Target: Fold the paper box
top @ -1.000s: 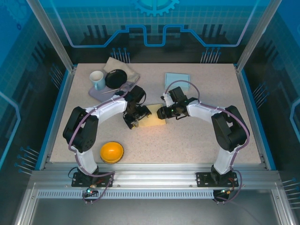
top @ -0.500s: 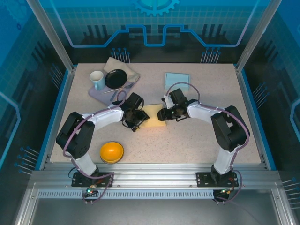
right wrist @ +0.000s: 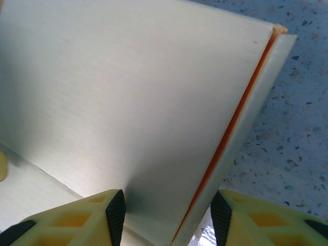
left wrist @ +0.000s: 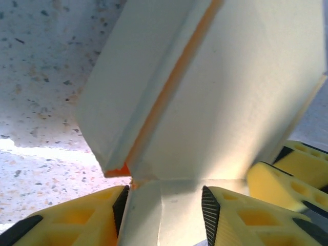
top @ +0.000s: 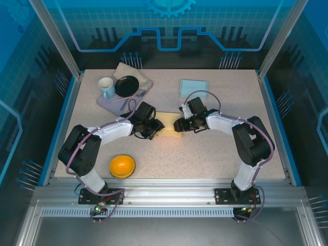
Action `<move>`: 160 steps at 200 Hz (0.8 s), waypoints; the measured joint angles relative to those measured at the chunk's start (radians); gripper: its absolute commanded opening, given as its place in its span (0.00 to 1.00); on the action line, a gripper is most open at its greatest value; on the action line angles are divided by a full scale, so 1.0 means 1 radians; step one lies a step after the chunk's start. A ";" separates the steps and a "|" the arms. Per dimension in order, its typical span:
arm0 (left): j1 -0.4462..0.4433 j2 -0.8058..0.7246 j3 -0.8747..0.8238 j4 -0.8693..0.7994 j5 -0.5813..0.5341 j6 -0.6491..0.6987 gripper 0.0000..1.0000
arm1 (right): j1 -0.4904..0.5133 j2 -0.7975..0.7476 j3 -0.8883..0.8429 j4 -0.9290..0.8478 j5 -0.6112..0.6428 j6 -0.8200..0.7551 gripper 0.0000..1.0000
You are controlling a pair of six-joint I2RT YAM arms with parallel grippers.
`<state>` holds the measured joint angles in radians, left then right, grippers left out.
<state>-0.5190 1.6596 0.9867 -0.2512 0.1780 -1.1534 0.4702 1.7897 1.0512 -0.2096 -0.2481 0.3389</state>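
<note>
The paper box (top: 167, 131), cream outside with an orange inner face, lies partly folded in the middle of the table between both grippers. My left gripper (top: 156, 128) is at its left end. In the left wrist view a cream flap of the box (left wrist: 220, 102) fills the gap of the left gripper (left wrist: 164, 205), and both pads touch it. My right gripper (top: 178, 125) holds the right end. In the right wrist view the box wall (right wrist: 128, 102) with its orange edge sits between the pads of the right gripper (right wrist: 167, 210), part open around it.
An orange bowl (top: 122, 166) stands near the front left. At the back left a mug (top: 106, 87) and a black dish (top: 126, 85) rest on a cloth (top: 134, 72). A light blue pad (top: 193, 88) lies at the back right.
My left gripper has moved right onto the box's left end and its jaws have narrowed around the flap. The right gripper has kept its hold, shifting only slightly.
</note>
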 measured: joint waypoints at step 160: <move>0.000 -0.085 -0.047 0.068 0.000 -0.027 0.07 | -0.002 -0.013 -0.007 0.006 -0.008 0.014 0.50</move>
<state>-0.5190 1.5745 0.9394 -0.1829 0.1776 -1.1805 0.4679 1.7771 1.0443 -0.2031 -0.2558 0.3527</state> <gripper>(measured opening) 0.115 0.501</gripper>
